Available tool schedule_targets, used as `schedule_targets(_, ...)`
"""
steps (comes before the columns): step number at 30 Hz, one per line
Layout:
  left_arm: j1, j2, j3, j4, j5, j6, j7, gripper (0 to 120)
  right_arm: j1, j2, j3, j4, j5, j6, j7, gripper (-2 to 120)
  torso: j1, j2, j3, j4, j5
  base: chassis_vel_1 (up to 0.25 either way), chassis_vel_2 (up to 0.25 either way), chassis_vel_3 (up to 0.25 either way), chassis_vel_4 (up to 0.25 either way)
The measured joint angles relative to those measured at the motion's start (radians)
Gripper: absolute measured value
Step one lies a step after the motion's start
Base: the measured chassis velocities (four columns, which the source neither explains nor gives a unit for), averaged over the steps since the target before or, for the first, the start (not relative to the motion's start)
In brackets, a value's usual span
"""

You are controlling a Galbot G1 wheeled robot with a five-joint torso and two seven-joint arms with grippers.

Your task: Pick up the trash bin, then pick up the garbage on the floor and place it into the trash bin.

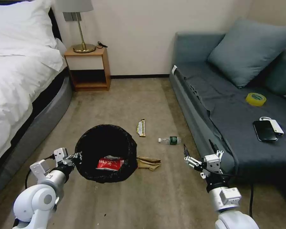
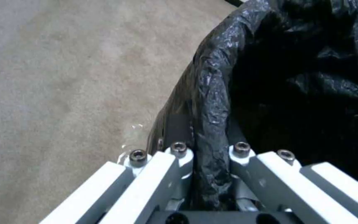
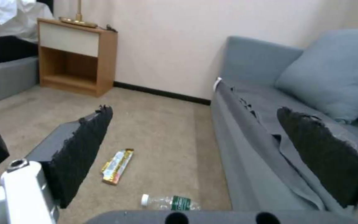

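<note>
Our left gripper (image 1: 75,156) pinches the trash bin (image 1: 105,153) rim; our spread, empty right gripper (image 1: 198,148) hangs nearest the bottle (image 1: 170,140).

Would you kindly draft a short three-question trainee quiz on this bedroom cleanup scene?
1. True or false: the left gripper is shut on the rim of the round black-bagged trash bin.
2. Which litter item lies inside the bin? A) red-white snack wrapper B) clear green-labelled bottle C) long gold-green bar wrapper
3. Fill in: the right gripper hangs with fingers ____ beside the grey sofa.

Key: 1 true; 2 A; 3 open.
</note>
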State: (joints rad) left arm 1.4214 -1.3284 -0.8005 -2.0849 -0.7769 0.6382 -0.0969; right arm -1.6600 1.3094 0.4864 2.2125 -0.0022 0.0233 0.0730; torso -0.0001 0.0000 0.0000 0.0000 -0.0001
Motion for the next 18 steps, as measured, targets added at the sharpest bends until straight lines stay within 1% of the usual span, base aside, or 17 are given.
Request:
schedule_targets(5, 0.000, 0.001, -0.007, -0.003, -0.006, 0.000, -0.001, 4, 0.000, -0.003, -0.001, 0.000, 0.001, 0.000, -0.002, 100, 0.000, 0.000, 0.000, 0.0000, 0.0001, -0.066, 0.066, 0.075, -0.075)
schedule_targets(18, -0.001, 0.005, -0.019, -0.007, -0.011, 0.000, -0.002, 4, 0.000, -0.009, -0.005, 0.000, 0.006, -0.001, -0.004, 100, 0.000, 0.000, 0.000, -0.0001, 0.0000, -0.118, 0.112, 0.114, -0.118)
